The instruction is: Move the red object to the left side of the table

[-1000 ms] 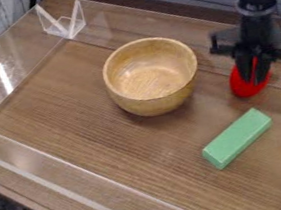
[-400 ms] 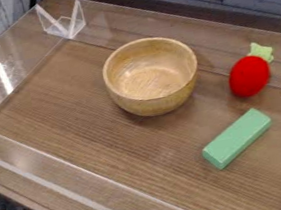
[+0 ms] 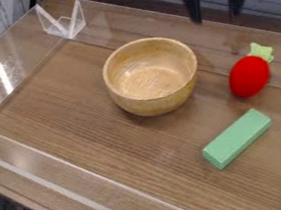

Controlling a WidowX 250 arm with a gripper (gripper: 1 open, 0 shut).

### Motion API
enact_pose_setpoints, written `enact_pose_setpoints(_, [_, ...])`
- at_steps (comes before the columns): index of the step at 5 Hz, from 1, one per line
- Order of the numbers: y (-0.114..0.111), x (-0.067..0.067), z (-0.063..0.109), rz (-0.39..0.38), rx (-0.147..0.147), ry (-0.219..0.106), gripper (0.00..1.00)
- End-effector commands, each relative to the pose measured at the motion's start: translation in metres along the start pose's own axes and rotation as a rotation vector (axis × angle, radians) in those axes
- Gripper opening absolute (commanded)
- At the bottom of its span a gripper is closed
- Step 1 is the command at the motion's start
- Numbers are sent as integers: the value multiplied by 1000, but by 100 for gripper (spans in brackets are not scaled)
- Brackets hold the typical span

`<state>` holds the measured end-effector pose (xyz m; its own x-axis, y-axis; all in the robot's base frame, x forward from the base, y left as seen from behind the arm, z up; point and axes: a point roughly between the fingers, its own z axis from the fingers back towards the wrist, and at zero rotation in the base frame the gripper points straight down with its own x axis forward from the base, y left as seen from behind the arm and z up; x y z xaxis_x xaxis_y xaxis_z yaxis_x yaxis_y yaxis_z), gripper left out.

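Your gripper (image 3: 219,5) is hovering with its jaws spread apart and empty, behind the wooden bowl (image 3: 152,75). The red object (image 3: 248,74) is lying on the table (image 3: 62,105) just right of that bowl; the green block (image 3: 237,138) is sitting in front of it, to the right.

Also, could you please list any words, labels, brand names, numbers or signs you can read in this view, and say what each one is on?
None: no readable text in this view.
Wooden bowl: plain wood, no marking.
Red object: no label.
Green block: plain faces, no print.
Table and clear acrylic walls: no signs or stickers.
Gripper: dark, no legible brand or number at this size.
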<state>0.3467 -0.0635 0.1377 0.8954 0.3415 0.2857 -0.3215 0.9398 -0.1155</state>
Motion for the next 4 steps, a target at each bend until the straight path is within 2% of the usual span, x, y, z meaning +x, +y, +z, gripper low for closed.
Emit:
enact_pose_setpoints(1, [-12,-4,-7,1,4,-8,100])
enact_pose_setpoints(2, [-15,-8,-27,22,24,20,100])
enact_pose_setpoints(4, [-33,-10,-55,137,79,55,100])
